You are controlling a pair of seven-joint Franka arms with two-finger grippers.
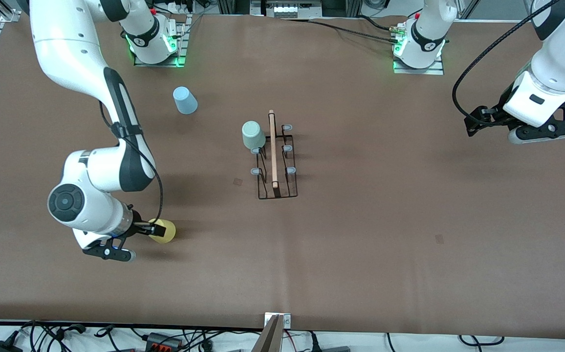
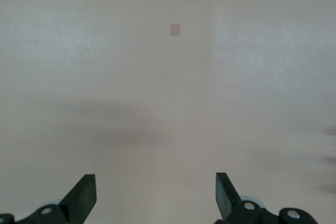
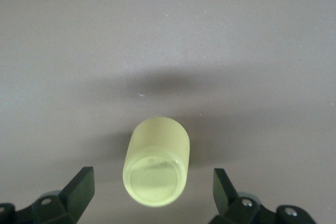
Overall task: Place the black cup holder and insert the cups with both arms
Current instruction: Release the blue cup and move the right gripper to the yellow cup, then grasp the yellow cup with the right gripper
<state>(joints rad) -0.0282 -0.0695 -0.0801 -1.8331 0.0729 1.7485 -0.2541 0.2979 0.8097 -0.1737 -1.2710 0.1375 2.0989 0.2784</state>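
Yellow plastic cup [image 1: 162, 231] sits below the right gripper's [image 3: 152, 190] spread jaws, ungrasped; black wire cup holder [image 1: 276, 164] placed, mint cup [image 1: 253, 135] pegged; left gripper [image 2: 156, 192] waits, jaws spread.

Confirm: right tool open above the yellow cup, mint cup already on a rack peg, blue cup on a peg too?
The blue cup is not on a peg: the front view shows it on the table, apart from the black cup holder. Otherwise correct: right tool open above the yellow cup, mint cup on a peg.
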